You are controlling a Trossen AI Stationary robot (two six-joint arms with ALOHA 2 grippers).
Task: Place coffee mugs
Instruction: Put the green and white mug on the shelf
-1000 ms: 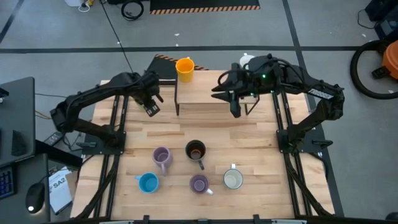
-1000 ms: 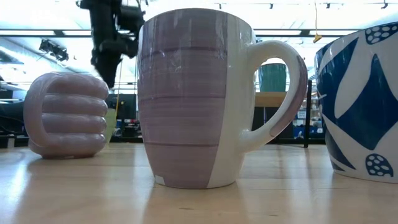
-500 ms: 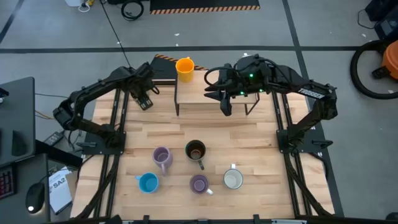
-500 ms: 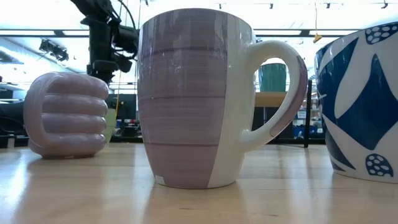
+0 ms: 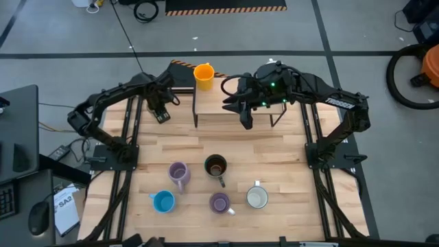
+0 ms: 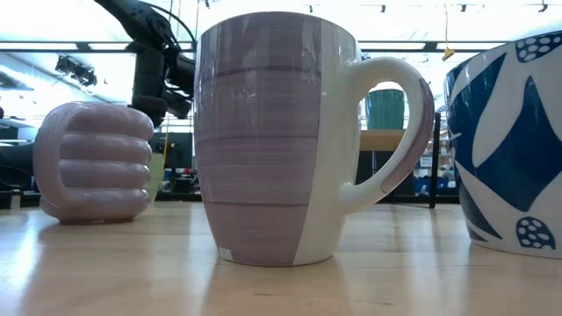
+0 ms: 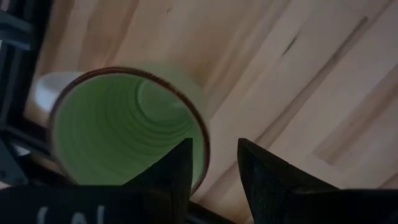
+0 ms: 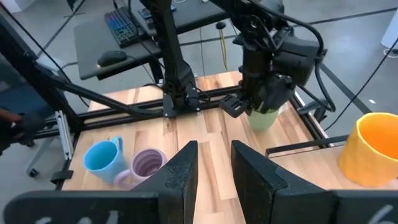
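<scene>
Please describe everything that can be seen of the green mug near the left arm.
The green mug looks ceramic, pale green with ribbed rings inside and a dark brownish rim. It stands upright and empty on the wooden table, near its far left edge. The left end effector is directly above it, one finger over the rim; contact is unclear. From the right wrist view it shows partly under that arm.

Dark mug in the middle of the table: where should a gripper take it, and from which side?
Pinch the rim wall of the dark mug from straight above, one finger inside and one outside, on its far side. It stands upright with its mouth open. Its handle points toward the near edge and a lilac mug stands close beside it, so the far rim looks freest.
</scene>
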